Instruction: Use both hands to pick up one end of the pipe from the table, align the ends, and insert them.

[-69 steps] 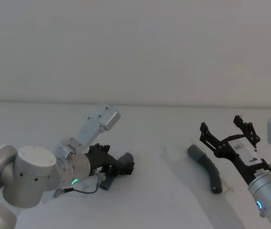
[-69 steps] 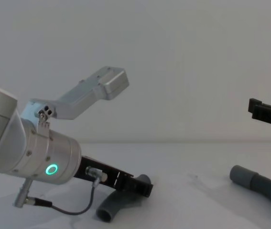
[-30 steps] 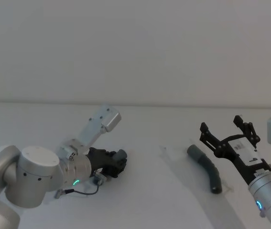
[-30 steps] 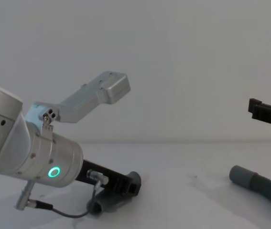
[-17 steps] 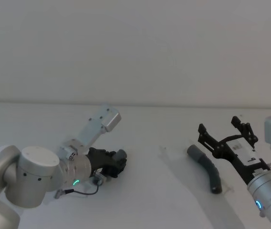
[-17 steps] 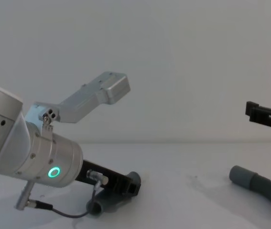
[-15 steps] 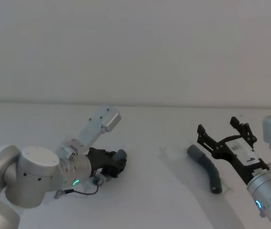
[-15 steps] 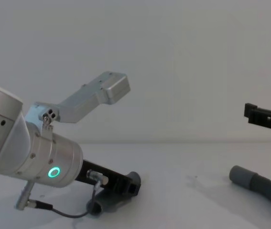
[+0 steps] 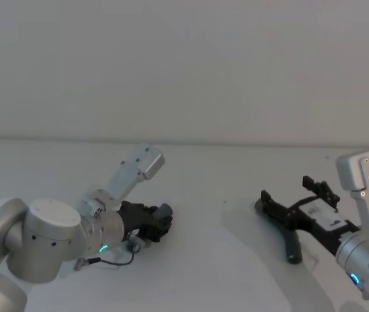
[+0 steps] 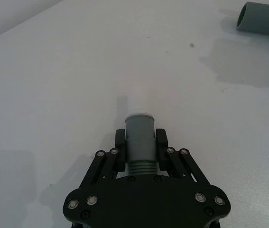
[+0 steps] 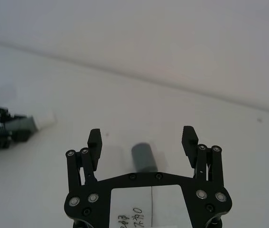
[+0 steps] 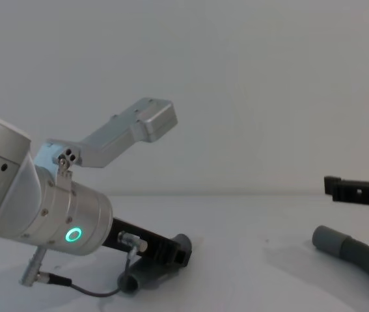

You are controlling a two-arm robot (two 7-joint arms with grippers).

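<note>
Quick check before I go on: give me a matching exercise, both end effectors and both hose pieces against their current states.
Things:
1. left end effector
2. right end effector
3. left hose piece
4. right hose piece

States:
A. open, in the air over a hose cuff
B. lying free on the table
C. shut on a hose
D. clamped between fingers, whitish tip sticking out

Pairs: 1-C, 2-A, 3-D, 4-B
</note>
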